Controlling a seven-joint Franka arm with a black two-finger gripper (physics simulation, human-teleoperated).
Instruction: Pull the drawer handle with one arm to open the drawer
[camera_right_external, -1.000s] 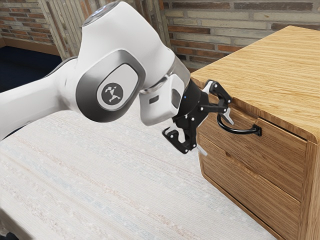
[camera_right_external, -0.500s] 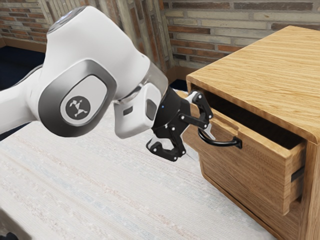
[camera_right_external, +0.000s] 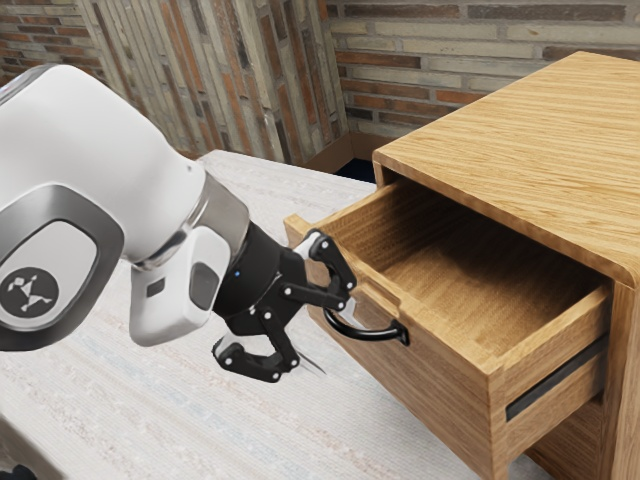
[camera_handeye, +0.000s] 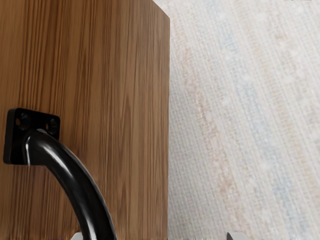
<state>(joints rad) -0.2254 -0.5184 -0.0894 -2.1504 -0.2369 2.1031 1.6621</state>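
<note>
Handle partly beyond the wrist view's edge, cabinet partly beyond the exterior view's right

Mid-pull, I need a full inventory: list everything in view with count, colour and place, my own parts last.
cabinet: one, light brown wood, exterior view's right
drawer: one, same wood, top of the cabinet, standing open
handle: one, black, curved, on the drawer front
table: one, pale woven surface, below the arm and drawer
brick wall: one, reddish-brown, behind the cabinet
arm: one, white and grey, from the exterior view's left
gripper: one, black, at the handle, fingers apart
</note>
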